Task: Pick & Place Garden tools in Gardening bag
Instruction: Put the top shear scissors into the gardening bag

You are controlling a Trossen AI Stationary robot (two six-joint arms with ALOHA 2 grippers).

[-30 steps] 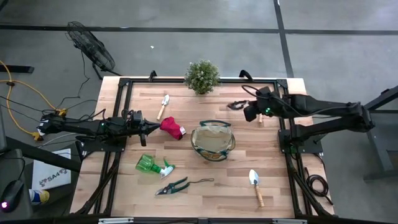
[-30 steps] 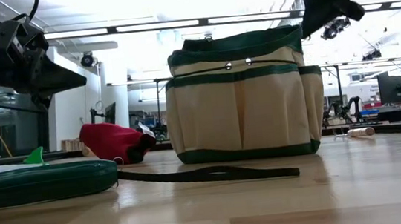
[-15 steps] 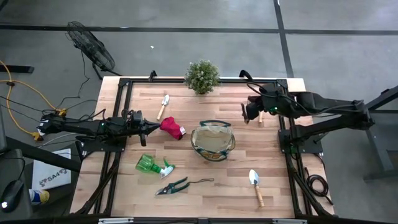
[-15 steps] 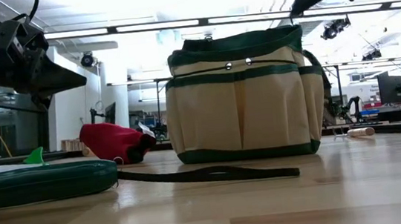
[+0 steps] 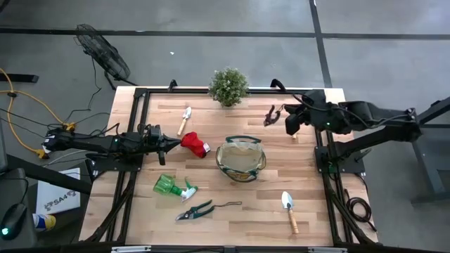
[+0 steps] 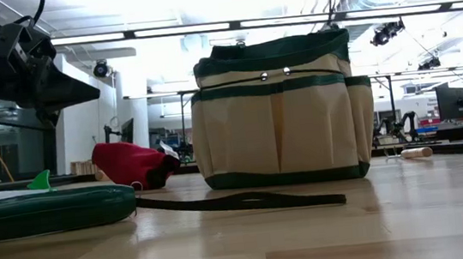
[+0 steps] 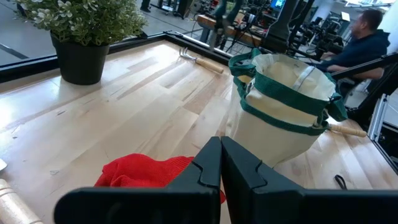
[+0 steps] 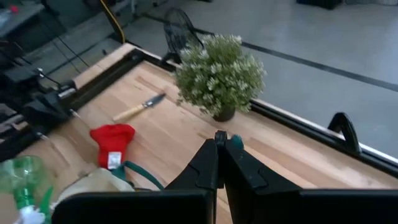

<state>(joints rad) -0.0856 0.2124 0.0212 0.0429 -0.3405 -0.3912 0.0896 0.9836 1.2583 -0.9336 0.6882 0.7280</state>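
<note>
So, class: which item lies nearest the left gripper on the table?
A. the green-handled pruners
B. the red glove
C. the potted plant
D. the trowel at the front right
B: in the high view the red glove lies just past the tip of the shut left gripper.
</note>
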